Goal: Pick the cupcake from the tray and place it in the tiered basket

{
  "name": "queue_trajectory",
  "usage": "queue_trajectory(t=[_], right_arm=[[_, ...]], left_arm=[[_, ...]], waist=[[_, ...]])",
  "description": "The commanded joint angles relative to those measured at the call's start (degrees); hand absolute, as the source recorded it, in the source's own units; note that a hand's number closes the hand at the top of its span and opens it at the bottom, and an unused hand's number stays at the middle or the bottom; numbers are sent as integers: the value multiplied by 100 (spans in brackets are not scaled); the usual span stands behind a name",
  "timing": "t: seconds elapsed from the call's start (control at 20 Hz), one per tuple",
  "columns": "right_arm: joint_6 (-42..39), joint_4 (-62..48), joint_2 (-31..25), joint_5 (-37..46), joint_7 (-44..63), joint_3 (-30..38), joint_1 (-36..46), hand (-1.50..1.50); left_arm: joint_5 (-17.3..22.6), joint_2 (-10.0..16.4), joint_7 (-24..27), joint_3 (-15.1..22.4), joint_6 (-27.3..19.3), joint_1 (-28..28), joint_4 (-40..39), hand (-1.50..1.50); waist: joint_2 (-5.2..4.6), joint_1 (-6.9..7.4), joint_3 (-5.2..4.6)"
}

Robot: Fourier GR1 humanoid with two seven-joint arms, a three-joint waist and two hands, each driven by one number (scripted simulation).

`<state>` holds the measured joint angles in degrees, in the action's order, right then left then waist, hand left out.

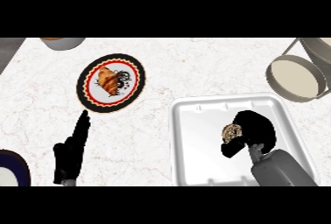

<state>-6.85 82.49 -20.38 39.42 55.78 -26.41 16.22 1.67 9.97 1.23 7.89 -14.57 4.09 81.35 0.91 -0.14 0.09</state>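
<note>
A white tray (194, 144) lies at the lower right of the counter. Over it my right hand (255, 131) is curled round the cupcake (232, 131), a small brown, speckled cake that shows only at the hand's left side. The tiered basket (296, 78), a round grey-rimmed bowl with a second tier behind it, stands at the upper right, beyond the tray. At the lower left my left hand (71, 153) rests open on the counter, fingers pointing up the view.
A round plate (111, 83) with a black and red rim holds a croissant (107, 80) at the upper left. A bowl (62, 42) shows at the top edge, and a dark-rimmed plate (13, 168) at the lower left edge.
</note>
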Motion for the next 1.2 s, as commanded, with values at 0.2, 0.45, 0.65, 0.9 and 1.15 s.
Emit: queue_trajectory(t=[0.2, 0.45, 0.65, 0.9, 1.15], right_arm=[[875, 30, -1105, -196, 351, 1846, -1090, 150], [1135, 1097, -1326, -560, 479, 2913, -1159, 150], [1251, 2424, -1288, -476, 1113, 3439, -1012, 150], [664, 3641, -2037, -212, 1284, 4241, -1008, 150], [-297, 4634, -2436, -301, 1919, 4592, -932, 150]], left_arm=[[2, -83, -162, -41, -133, 286, -89, 0], [-146, -29, -402, 70, -183, 354, 212, 0], [-30, -65, -216, -135, -171, 204, -91, 0], [-97, -57, -186, -48, -145, 421, 30, 0], [-14, 28, -408, -124, 72, 87, -86, 0]], waist=[[-63, -241, -9], [-33, -200, -8], [-8, -311, -31], [-25, -207, -27], [-64, -97, -23]])
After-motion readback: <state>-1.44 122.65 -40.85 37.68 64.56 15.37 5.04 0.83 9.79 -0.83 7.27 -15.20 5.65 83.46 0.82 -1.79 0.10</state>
